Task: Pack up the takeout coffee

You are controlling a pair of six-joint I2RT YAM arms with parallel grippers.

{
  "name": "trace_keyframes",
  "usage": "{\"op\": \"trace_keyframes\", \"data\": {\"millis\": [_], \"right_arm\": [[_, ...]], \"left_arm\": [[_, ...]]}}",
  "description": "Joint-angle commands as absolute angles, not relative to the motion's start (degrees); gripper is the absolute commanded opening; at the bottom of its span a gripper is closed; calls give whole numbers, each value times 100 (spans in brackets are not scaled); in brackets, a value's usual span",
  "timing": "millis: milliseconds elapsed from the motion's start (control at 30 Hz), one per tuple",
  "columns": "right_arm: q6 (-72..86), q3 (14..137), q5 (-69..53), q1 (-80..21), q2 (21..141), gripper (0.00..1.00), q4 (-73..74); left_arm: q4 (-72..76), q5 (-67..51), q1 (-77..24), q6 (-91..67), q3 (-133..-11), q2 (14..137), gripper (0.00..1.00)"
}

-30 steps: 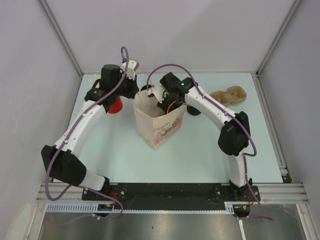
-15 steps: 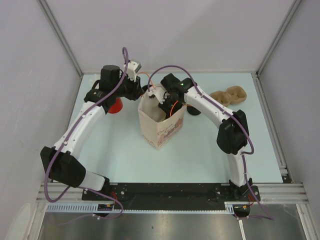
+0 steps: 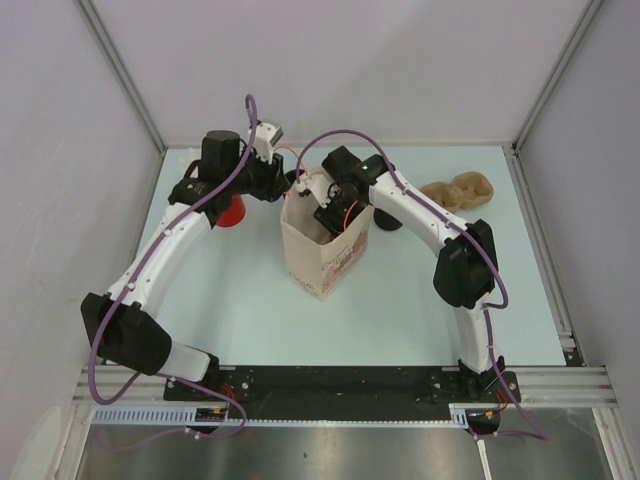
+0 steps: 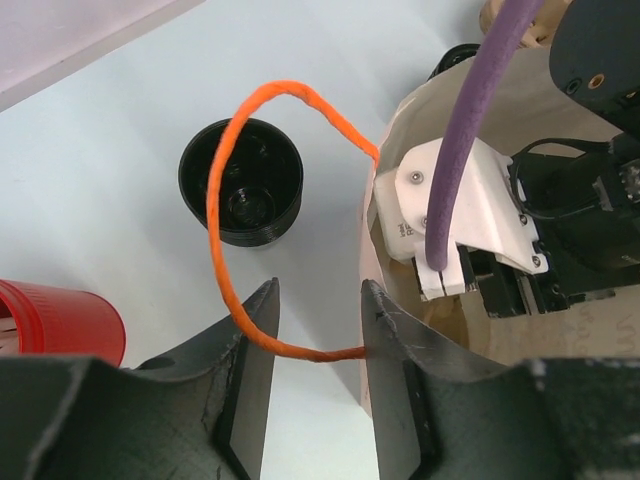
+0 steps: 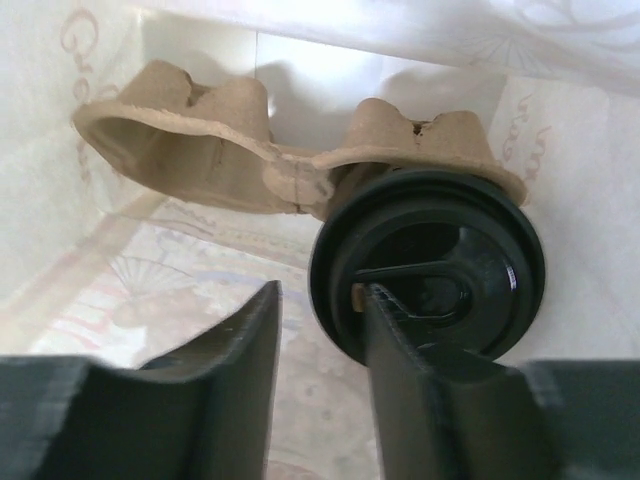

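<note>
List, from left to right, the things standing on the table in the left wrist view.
red cup → open black round container → paper bag. The orange cord loop is left out, since it is the bag's handle.

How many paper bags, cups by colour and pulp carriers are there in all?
Paper bag: 1
Black cups: 3, lidded black cup inside the bag, two black cups outside it
Red cup: 1
Pulp carriers: 2, carrier in the bag, carrier outside it
Total: 7
</note>
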State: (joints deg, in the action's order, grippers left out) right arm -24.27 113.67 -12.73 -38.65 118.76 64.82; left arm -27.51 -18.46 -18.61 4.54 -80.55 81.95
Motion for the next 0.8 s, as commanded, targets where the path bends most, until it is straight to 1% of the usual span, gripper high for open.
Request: {"op": "trace_keyframes", "data": {"millis": [0, 133, 233, 267, 300, 367, 400, 500, 533, 567, 600, 633, 767], "right_arm": [[-2461, 11654, -1125, -3779, 11742, 48, 6548], [-2417, 11742, -1169, -3797, 11611, 55, 6451], [-2408, 11725, -1213, -3832, 11523, 64, 6390], [-2408, 11725, -1222, -3841, 11514, 69, 6372], [-2400, 11725, -1230, -3850, 11488, 71, 6355], [-2382, 11707, -1248, -3885, 11470, 79, 6337], [-2373, 11707, -1257, -3885, 11452, 80, 6302], [-2329, 11707, -1292, -3902, 11382, 88, 6197], [-2312, 11698, -1318, -3911, 11330, 89, 6179], [-2303, 11707, -1318, -3911, 11303, 94, 6118], [-2294, 11707, -1336, -3911, 11277, 95, 6100], [-2277, 11698, -1345, -3920, 11224, 100, 6074], [-2224, 11716, -1327, -3929, 11145, 100, 5959]], "left_arm": [[-2769, -1986, -1925, 510, -8016, 7998, 44], [-2769, -1986, -1934, 510, -8016, 8016, 45], [-2769, -1986, -1934, 510, -8016, 8016, 45], [-2777, -1986, -1934, 518, -8024, 8016, 46], [-2769, -1986, -1942, 510, -8024, 8016, 46], [-2777, -1986, -1942, 519, -8033, 8016, 47], [-2777, -1986, -1942, 519, -8033, 8016, 47], [-2786, -1986, -1951, 510, -8042, 8024, 48], [-2786, -1986, -1951, 518, -8033, 8024, 48], [-2777, -1986, -1951, 519, -8033, 8033, 49], [-2786, -1995, -1951, 510, -8033, 8033, 49], [-2786, -1986, -1951, 510, -8042, 8033, 49], [-2786, -1978, -1960, 519, -8059, 8042, 49]]}}
